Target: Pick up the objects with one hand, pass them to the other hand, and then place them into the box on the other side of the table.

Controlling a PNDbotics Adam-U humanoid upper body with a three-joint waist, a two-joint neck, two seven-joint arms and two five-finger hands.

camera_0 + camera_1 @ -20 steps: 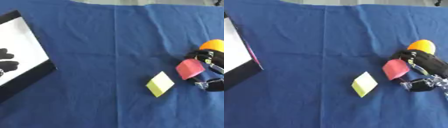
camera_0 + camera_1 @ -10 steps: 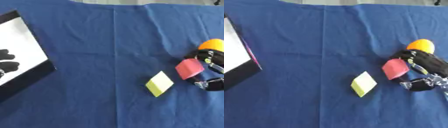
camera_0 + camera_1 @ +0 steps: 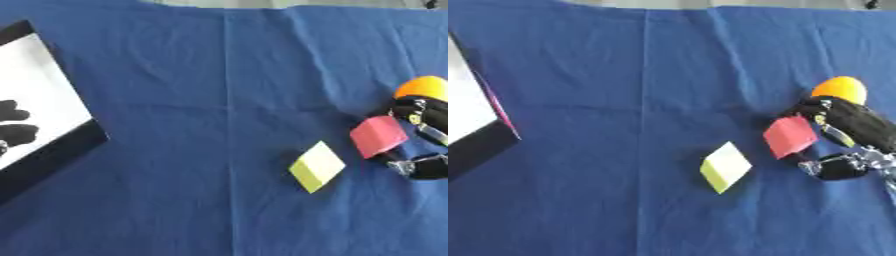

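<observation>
My right hand (image 3: 857,129) reaches in from the right edge, with fingers above and thumb (image 3: 835,168) below a pink-red block (image 3: 789,136), pinching it. The block sits tilted just above the blue cloth. An orange ball (image 3: 839,89) lies right behind the hand, touching its fingers. A yellow-green block (image 3: 726,166) lies flat on the cloth to the left of the pink one, apart from the hand. At the far left stands the box (image 3: 54,151), black-rimmed with a white floor. My left hand (image 3: 16,131) shows as dark, spread fingers over that floor.
A blue cloth (image 3: 201,100) with a lengthwise crease covers the whole table. A wide stretch of cloth separates the box on the left from the blocks on the right. The table's far edge runs along the top.
</observation>
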